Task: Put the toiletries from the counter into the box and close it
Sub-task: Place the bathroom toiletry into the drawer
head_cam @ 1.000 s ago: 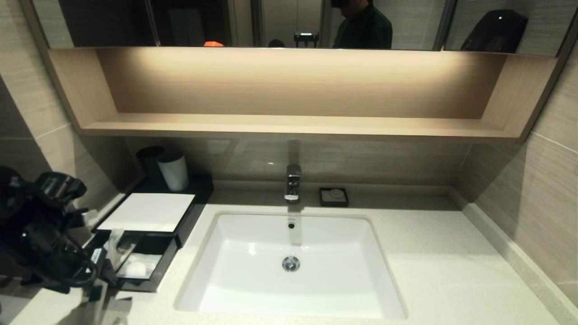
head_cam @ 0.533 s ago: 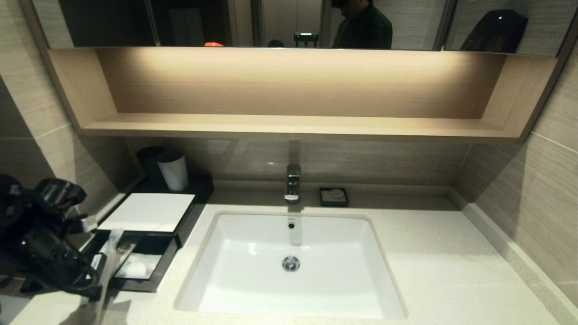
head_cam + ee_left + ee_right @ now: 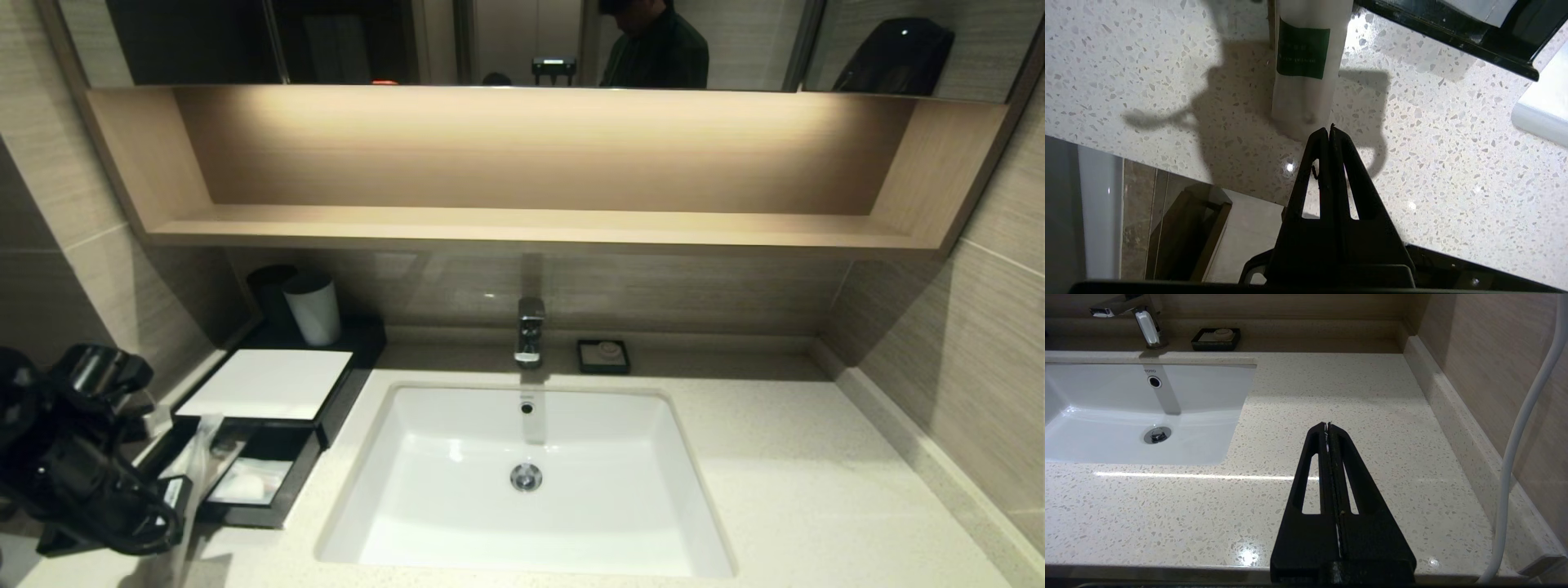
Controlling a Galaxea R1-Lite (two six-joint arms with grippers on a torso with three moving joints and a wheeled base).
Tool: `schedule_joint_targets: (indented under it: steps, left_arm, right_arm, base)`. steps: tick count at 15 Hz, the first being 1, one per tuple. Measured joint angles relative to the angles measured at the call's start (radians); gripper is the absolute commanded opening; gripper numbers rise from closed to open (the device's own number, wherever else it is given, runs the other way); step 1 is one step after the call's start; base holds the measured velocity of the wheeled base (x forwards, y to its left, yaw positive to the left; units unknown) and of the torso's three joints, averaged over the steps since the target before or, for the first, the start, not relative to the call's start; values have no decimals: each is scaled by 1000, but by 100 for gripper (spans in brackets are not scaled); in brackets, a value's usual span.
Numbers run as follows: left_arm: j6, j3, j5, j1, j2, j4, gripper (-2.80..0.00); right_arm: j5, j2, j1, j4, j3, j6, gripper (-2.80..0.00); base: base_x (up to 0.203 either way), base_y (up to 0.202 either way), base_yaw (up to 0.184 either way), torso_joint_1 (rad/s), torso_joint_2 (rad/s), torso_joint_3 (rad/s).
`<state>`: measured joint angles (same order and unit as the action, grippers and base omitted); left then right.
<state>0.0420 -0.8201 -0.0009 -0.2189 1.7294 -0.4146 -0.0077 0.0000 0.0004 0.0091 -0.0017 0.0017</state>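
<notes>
The black box (image 3: 269,384) with the white top stands at the counter's (image 3: 775,490) left end. Its drawer (image 3: 273,510) is pulled open. In the drawer lie a square packet (image 3: 249,482) with a white round item and clear-wrapped long packets (image 3: 204,441). A long pale packet (image 3: 1306,81) with a green label stretches from the drawer's front corner over the counter (image 3: 1433,143). In the head view this packet (image 3: 186,523) runs beside my left arm (image 3: 82,457). My left gripper (image 3: 1329,130) is shut, its tips on the packet's near end. My right gripper (image 3: 1327,424) is shut and holds nothing, above the counter right of the basin (image 3: 1126,412).
A white cup (image 3: 313,309) and a black cup (image 3: 269,290) stand behind the box. The faucet (image 3: 530,331) and a small black dish (image 3: 603,356) sit behind the basin (image 3: 522,482). A wooden shelf (image 3: 522,224) hangs above. Walls close both ends. The counter's front edge (image 3: 1167,161) is just behind my left gripper.
My left gripper has gone from open to shut. The left arm has drawn back and down toward the counter's front edge, and the long packet now shows in front of the drawer.
</notes>
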Motion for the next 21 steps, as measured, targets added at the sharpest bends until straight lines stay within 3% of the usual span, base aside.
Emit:
schedule_joint_targets:
  steps: [6, 7, 11, 21]
  left_arm:
    - [0, 137, -1, -30, -4, 288, -280]
    - [0, 150, -1, -30, -5, 309, 0]
    - [0, 192, -2, -31, -13, 374, 0]
    - [0, 245, -14, -30, -16, 376, 0]
  right_arm:
    - [0, 0, 0, 0, 0, 0, -280]
    - [0, 0, 0, 0, 0, 0, -280]
    - [0, 0, 0, 0, 0, 0, -280]
    - [0, 0, 0, 0, 0, 0, -280]
  base:
    - [0, 0, 0, 0, 0, 0]
    - [0, 0, 0, 0, 0, 0]
    - [0, 0, 0, 0, 0, 0]
    - [0, 0, 0, 0, 0, 0]
